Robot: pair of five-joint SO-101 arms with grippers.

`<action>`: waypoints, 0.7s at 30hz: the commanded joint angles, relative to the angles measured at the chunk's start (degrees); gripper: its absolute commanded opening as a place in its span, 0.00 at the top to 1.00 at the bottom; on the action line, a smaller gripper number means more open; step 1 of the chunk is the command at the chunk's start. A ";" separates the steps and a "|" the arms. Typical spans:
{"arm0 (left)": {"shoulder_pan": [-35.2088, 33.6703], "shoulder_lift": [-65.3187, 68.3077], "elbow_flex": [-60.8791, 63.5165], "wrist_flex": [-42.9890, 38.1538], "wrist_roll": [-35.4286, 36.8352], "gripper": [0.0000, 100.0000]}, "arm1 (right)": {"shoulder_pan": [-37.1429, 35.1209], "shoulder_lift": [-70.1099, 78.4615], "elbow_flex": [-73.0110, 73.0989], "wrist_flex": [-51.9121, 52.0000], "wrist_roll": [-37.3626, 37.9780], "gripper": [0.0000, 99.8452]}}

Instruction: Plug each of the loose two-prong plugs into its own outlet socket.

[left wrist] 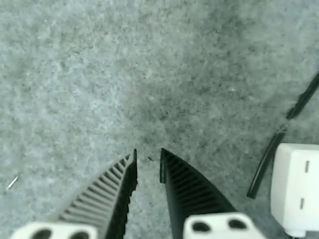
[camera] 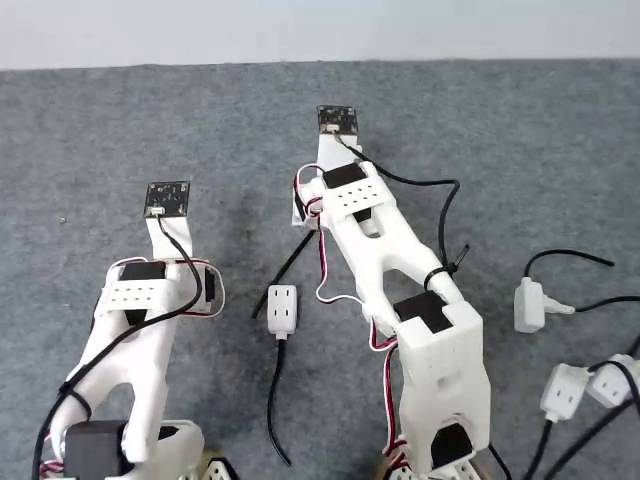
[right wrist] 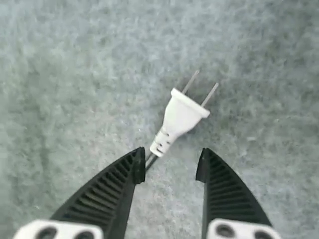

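A white two-prong plug [right wrist: 182, 117] lies flat on the grey carpet with its prongs pointing away from my right gripper [right wrist: 171, 160]. That gripper is open just behind the plug's cord end, with the black cord running in between its fingers. In the high view the plug [camera: 299, 208] peeks out beside the right arm's wrist. A white outlet socket [camera: 282, 308] on a black cord lies between the two arms. My left gripper [left wrist: 148, 155] is slightly open over bare carpet, holding nothing, with that outlet socket [left wrist: 296, 189] off to its side.
More white cord ends lie at the table's right: one piece [camera: 528, 303] and a pair of sockets [camera: 565, 390], all with black cords. A black cord [left wrist: 266, 162] runs by the socket. The carpet beyond the arms is open.
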 commanded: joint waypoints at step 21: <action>-0.18 0.18 -2.24 -0.97 -0.26 0.93 | 0.13 21.67 -34.02 16.40 -8.53 0.98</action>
